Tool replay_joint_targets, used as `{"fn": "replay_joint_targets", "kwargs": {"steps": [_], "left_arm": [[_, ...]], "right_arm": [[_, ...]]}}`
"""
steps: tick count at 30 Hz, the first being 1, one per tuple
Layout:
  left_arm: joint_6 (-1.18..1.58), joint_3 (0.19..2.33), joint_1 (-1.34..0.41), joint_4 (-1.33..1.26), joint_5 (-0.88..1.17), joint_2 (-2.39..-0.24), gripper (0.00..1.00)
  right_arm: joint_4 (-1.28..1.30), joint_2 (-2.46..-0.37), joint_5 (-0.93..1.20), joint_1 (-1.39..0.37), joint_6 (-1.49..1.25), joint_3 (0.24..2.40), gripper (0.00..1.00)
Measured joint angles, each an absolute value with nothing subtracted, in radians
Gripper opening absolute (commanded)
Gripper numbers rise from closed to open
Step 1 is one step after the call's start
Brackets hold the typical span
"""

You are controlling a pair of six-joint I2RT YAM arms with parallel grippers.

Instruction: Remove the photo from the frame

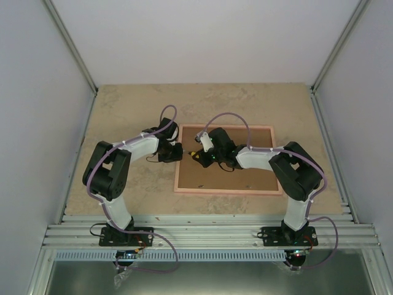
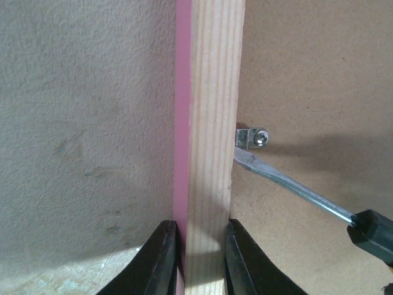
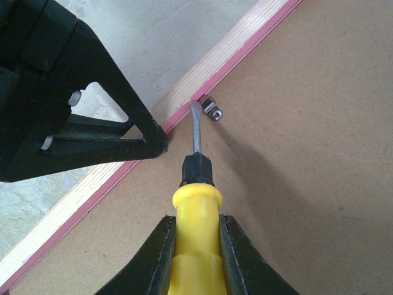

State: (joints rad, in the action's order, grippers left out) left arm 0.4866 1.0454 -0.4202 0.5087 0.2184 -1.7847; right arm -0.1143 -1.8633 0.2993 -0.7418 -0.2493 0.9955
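Frame [image 1: 227, 191] is lying back-up on the table [image 1: 123, 117], photo hidden beneath. Left gripper [image 2: 198, 252] is clamping its nine-o'clock rail; right gripper [image 3: 196, 246] is clenching a screwdriver [image 3: 195, 178], tip touching the clip [image 3: 213, 113] there. Probably best: keeping the tip low, swinging the clip aside slowly, without slipping.

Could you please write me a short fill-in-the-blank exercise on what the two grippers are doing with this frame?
1. The right gripper is shut on a screwdriver with a ____ handle.
2. The left gripper clamps the wooden rail of the frame, whose outer face is painted ____.
3. The frame lies face ____ on the table, and the screwdriver's tip is at a metal clip.

Missing words: yellow; pink; down.
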Motion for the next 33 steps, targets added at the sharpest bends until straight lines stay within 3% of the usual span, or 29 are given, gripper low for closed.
{"fn": "replay_joint_targets", "kwargs": {"steps": [33], "left_arm": [[0.487,1.032,-0.42,0.492,0.218,-1.779,0.03]], "right_arm": [[-0.112,-1.864,0.322,-0.734,-0.236,0.981,0.0]]}}
